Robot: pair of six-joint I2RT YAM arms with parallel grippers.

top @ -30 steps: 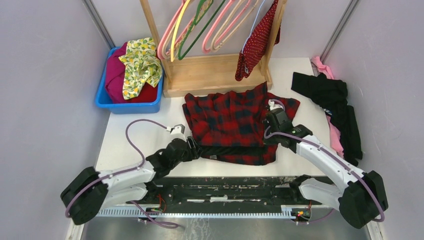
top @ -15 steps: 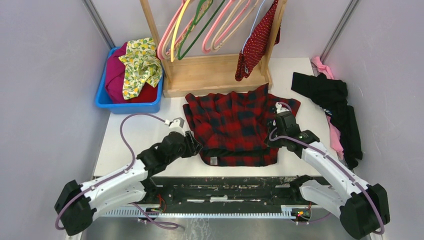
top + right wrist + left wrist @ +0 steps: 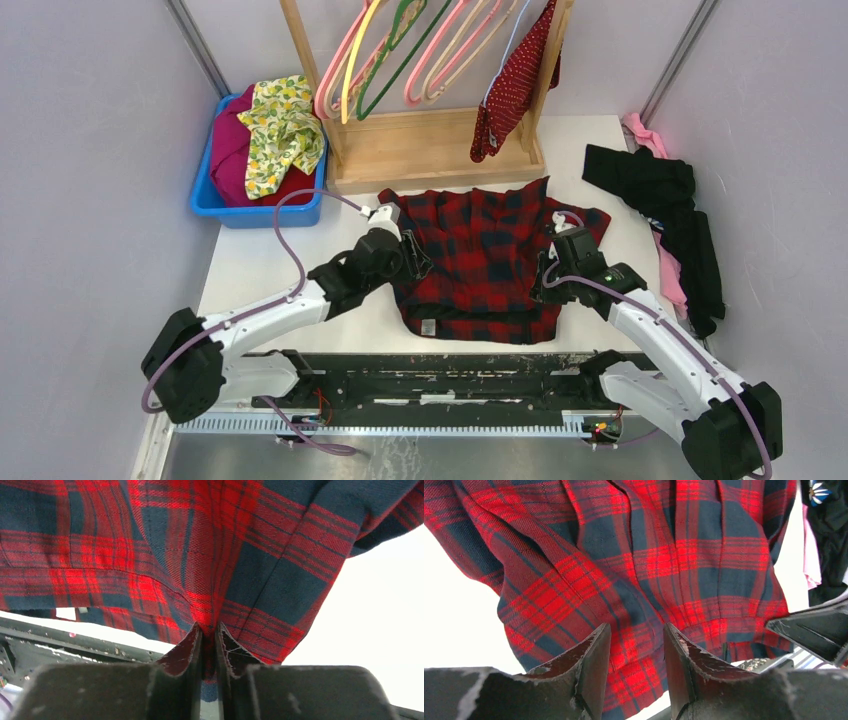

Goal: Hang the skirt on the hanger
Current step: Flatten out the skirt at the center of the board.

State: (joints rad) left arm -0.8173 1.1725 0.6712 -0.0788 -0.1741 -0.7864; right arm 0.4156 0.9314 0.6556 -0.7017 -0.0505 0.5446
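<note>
The dark-red dotted skirt point(image 3: 512, 88) hangs from the wooden rack at the back right, beside the thin pale hanger point(image 3: 510, 38). How it is attached I cannot make out. A red-and-black plaid garment point(image 3: 480, 262) lies on the table between my arms. My left gripper point(image 3: 414, 258) is over its left side, jaws open, with plaid cloth point(image 3: 649, 555) showing below the gap between the fingertips point(image 3: 636, 630). My right gripper point(image 3: 548, 286) is at the garment's right edge, shut on a pinched fold of plaid point(image 3: 200, 540) between its fingers point(image 3: 209, 627).
The wooden rack point(image 3: 430, 150) carries pink, yellow and green hangers point(image 3: 400, 50). A blue bin point(image 3: 205, 200) with magenta and lemon-print cloth stands at the back left. Black and pink clothes point(image 3: 670, 215) lie along the right edge.
My left arm swung from the garment's near-left corner up to its left side, and its jaws narrowed. The plaid garment was drawn narrower and shifted; the right gripper moved slightly nearer.
</note>
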